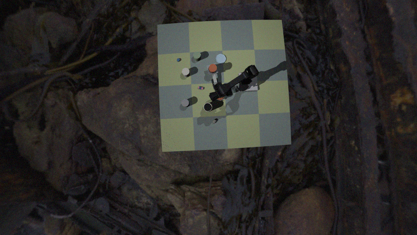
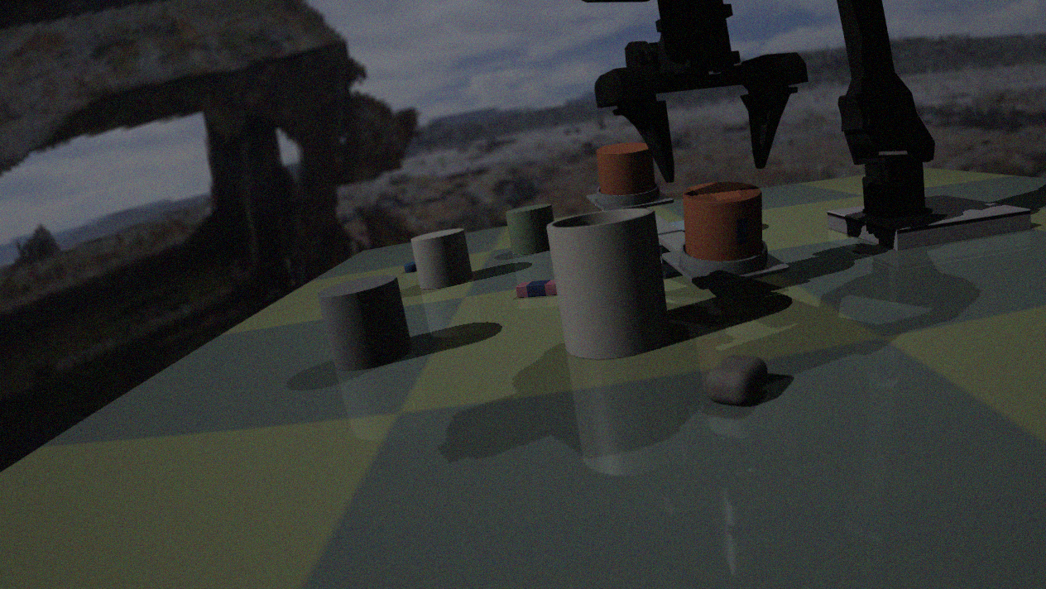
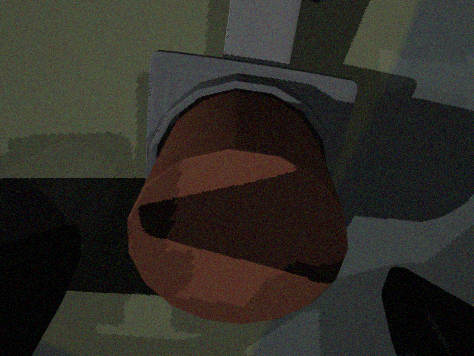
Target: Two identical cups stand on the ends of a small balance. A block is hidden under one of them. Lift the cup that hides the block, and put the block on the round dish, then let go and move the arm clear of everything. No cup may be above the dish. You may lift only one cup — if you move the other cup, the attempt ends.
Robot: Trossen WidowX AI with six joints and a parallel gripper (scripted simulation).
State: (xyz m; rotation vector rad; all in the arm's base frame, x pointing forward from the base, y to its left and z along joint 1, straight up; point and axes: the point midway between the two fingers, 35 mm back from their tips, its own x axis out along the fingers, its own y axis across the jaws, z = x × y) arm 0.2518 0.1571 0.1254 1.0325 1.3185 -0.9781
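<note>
An orange cup (image 2: 722,227) (image 3: 245,295) stands on the near end of the balance in the exterior view; the arm mostly covers it in the top view. The other orange cup (image 1: 212,68) (image 2: 626,170) stands on the far end. The grey balance beam (image 1: 214,78) (image 3: 262,30) joins the ends; I cannot tell its tilt. My gripper (image 2: 716,173) (image 3: 236,265) is open and empty, pointing down above the near cup, its fingertips higher than the cup top in the exterior view. The pale blue round dish (image 1: 221,58) lies beside the far cup. The block is hidden.
A tall pale hollow cylinder (image 1: 207,107) (image 2: 611,284) stands close to the near cup. Grey (image 1: 185,102) (image 2: 366,322), white (image 1: 185,71) (image 2: 443,259) and green (image 1: 197,56) (image 2: 530,230) cylinders stand farther out. A pink-and-blue block (image 1: 201,87) (image 2: 536,289) and a brownish stone (image 1: 215,121) (image 2: 736,380) lie nearby.
</note>
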